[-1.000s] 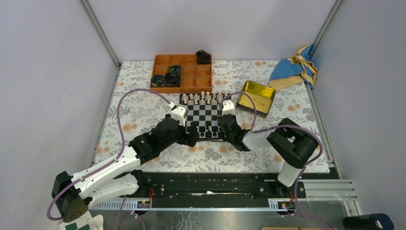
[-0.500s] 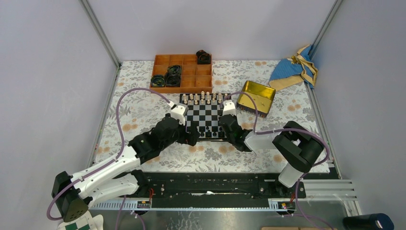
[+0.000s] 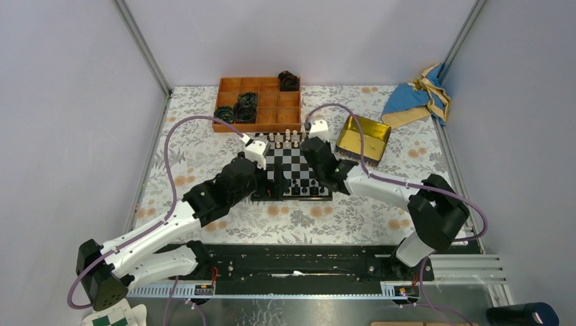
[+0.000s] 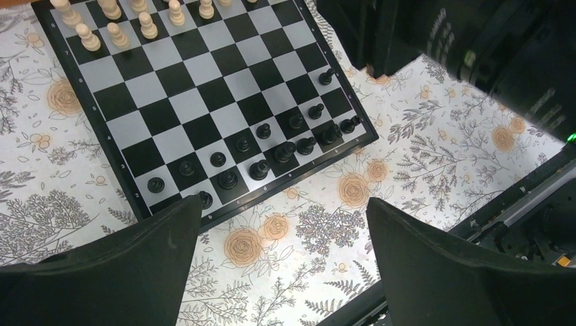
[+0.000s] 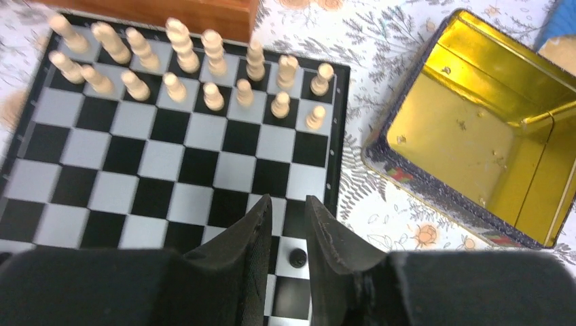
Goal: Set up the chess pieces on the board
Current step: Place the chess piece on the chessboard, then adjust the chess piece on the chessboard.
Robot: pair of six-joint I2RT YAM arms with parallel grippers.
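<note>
The board [image 3: 292, 163] lies mid-table. It also shows in the left wrist view [image 4: 197, 68] and the right wrist view [image 5: 156, 159]. Several black chess pieces [image 4: 259, 169] stand in two rows along its near edge. One more black pawn [image 5: 297, 257] stands on a silvery square in the right column. My right gripper [image 5: 286, 202] hovers above that pawn, jaws a narrow gap apart and holding nothing. From above, the right gripper [image 3: 311, 151] is over the board's right side. My left gripper [image 4: 285, 224] is wide open and empty over the cloth just before the board's near edge [image 3: 272, 189].
Cream chessmen [image 5: 183, 61] fill the board's two far rows. An open gold tin [image 3: 367, 136] sits right of the board. An orange compartment tray [image 3: 272, 109] with black coiled rings stands behind it. A blue and tan cloth [image 3: 418, 95] lies at the far right.
My right gripper has moved from the board's near right corner up toward its far right side. My left gripper has shifted slightly toward the board.
</note>
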